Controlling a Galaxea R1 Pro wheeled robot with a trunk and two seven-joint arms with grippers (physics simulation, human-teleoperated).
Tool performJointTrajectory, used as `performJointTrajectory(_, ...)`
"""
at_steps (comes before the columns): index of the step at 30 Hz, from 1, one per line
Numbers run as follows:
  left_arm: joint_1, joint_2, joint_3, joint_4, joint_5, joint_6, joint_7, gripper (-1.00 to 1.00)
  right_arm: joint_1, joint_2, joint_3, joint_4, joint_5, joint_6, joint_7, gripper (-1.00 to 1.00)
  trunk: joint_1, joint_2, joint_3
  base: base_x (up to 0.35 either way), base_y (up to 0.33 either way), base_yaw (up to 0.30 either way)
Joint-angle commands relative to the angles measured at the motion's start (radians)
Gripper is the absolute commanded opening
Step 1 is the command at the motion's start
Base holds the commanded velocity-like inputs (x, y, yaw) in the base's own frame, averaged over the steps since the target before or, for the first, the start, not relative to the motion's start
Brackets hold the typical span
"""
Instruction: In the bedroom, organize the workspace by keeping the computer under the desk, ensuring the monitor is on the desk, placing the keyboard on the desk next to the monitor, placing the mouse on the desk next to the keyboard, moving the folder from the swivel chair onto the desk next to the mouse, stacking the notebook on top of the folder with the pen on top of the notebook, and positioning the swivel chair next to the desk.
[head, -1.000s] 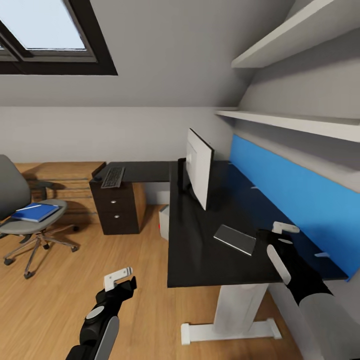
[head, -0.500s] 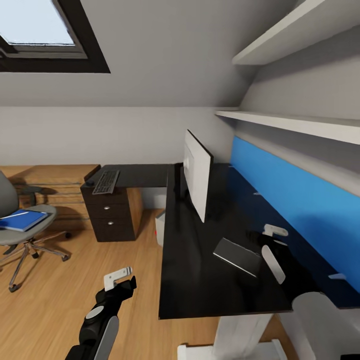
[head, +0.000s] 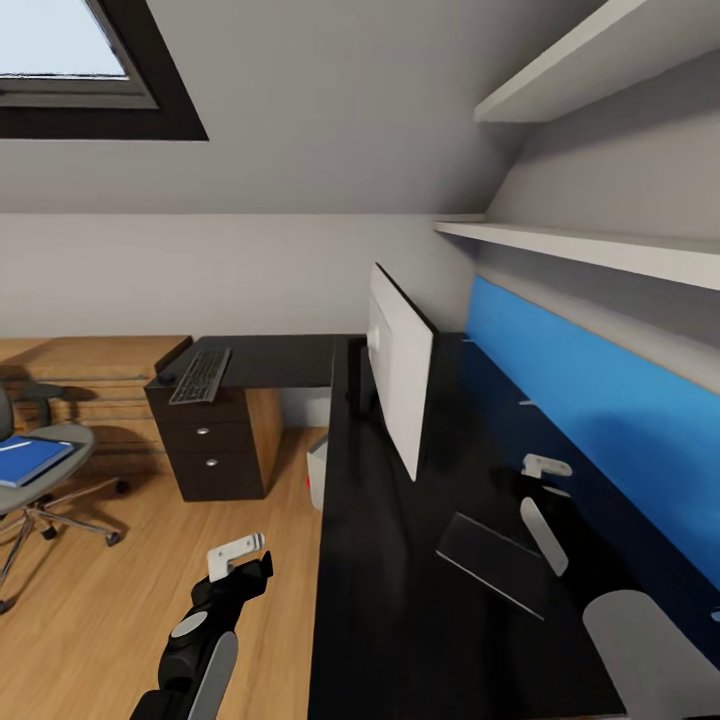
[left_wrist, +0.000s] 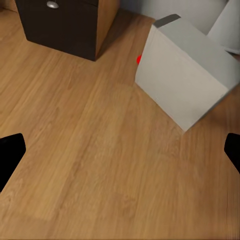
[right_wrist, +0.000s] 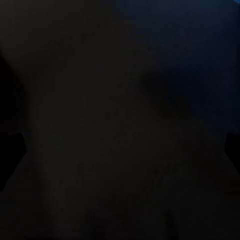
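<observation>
The black desk (head: 400, 600) runs along the blue wall panel. The monitor (head: 402, 385) stands on it, white back towards me. On the desk's left wing lie the keyboard (head: 201, 375) and the small black mouse (head: 165, 378). The grey notebook (head: 492, 562) lies flat on the near desk, just beside my open right gripper (head: 545, 497), which hovers above the desktop. Under the desk sits the grey computer (head: 317, 470) (left_wrist: 187, 75) with its red light. My left gripper (head: 243, 560) hangs open over the wooden floor. The swivel chair (head: 40, 480) at the left edge carries the blue folder (head: 25, 462).
A dark drawer unit (head: 210, 445) with silver knobs stands under the desk's left wing. An oak chest (head: 90, 375) sits behind the chair. White shelves (head: 600, 250) jut out above the desk. Open wooden floor (head: 120, 600) lies between me and the chair.
The whole view has shifted: the camera moved closer to the desk, so the chair slid to the left edge. My right gripper now sits closer beside the notebook.
</observation>
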Motion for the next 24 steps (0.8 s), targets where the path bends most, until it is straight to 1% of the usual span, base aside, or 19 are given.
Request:
performJointTrajectory(1, -0.001, 0.000, -0.001, -0.001, 0.010, 0.002, 0.009, 1.00, 0.001, -0.001, 0.015, -0.001, -0.007, 0.003, -0.010, 1.00, 0.001, -0.001, -0.001, 0.295, 0.000, 0.000)
performJointTrajectory(3, -0.001, 0.000, -0.001, -0.002, 0.010, 0.002, 0.009, 1.00, 0.003, -0.001, 0.026, 0.000, -0.004, 0.003, -0.010, 1.00, 0.001, -0.001, -0.001, 0.287, 0.000, 0.000)
performJointTrajectory(4, -0.001, 0.000, -0.001, -0.003, 0.010, 0.002, 0.009, 1.00, 0.004, -0.001, 0.038, 0.002, -0.003, 0.003, -0.009, 1.00, 0.001, -0.001, -0.001, 0.269, 0.000, 0.000)
performJointTrajectory(8, -0.001, 0.000, -0.001, -0.004, 0.010, 0.002, 0.009, 1.00, 0.005, -0.001, 0.059, 0.012, -0.005, 0.003, -0.003, 1.00, 0.001, -0.001, -0.001, 0.208, 0.000, 0.000)
performJointTrajectory(9, -0.001, 0.000, -0.001, -0.006, 0.010, 0.002, 0.009, 1.00, 0.005, -0.002, 0.066, 0.024, -0.006, 0.003, 0.050, 1.00, 0.001, -0.001, -0.001, 0.045, 0.000, 0.000)
performJointTrajectory(10, -0.001, 0.000, -0.001, -0.006, 0.010, 0.002, 0.009, 1.00, 0.005, -0.002, 0.067, 0.028, -0.005, 0.003, 0.068, 1.00, 0.001, -0.001, -0.001, 0.036, 0.000, 0.000)
performJointTrajectory(11, -0.001, 0.000, -0.001, -0.008, 0.010, 0.003, 0.009, 1.00, 0.005, -0.002, 0.068, 0.039, -0.005, 0.003, 0.109, 1.00, 0.001, -0.001, -0.001, 0.023, 0.000, 0.000)
performJointTrajectory(13, -0.001, 0.000, -0.001, -0.015, 0.010, 0.003, 0.009, 1.00, 0.005, -0.003, 0.069, 0.050, -0.004, 0.003, 0.151, 1.00, 0.001, -0.001, -0.001, 0.017, 0.000, 0.000)
performJointTrajectory(14, -0.001, 0.000, -0.001, -0.024, 0.011, 0.004, 0.009, 1.00, 0.005, -0.004, 0.068, 0.060, -0.003, 0.003, 0.190, 1.00, 0.001, -0.001, -0.001, 0.009, 0.000, 0.000)
performJointTrajectory(15, -0.001, 0.000, -0.001, -0.029, 0.011, 0.004, 0.009, 1.00, 0.005, -0.004, 0.068, 0.066, -0.002, 0.003, 0.208, 1.00, 0.001, -0.001, -0.001, 0.008, 0.000, 0.000)
performJointTrajectory(16, -0.001, -0.001, -0.001, -0.042, 0.012, 0.004, 0.010, 1.00, 0.005, -0.005, 0.067, 0.086, -0.001, 0.000, 0.248, 1.00, 0.001, -0.001, -0.001, 0.004, 0.000, 0.000)
performJointTrajectory(19, -0.001, -0.001, -0.001, -0.058, 0.012, 0.004, 0.011, 1.00, 0.005, -0.007, 0.066, 0.133, 0.000, -0.036, 0.283, 1.00, 0.012, -0.022, -0.011, 0.002, 0.000, 0.000)
performJointTrajectory(21, -0.001, -0.001, -0.001, -0.062, 0.012, 0.004, 0.012, 1.00, 0.005, -0.007, 0.066, 0.154, 0.000, -0.056, 0.290, 1.00, 0.020, -0.036, -0.017, 0.000, 0.000, 0.000)
performJointTrajectory(24, -0.001, -0.002, -0.001, -0.063, 0.012, 0.004, 0.012, 1.00, 0.005, -0.007, 0.065, 0.163, 0.001, -0.065, 0.293, 1.00, 0.031, -0.057, -0.026, 0.000, 0.000, 0.000)
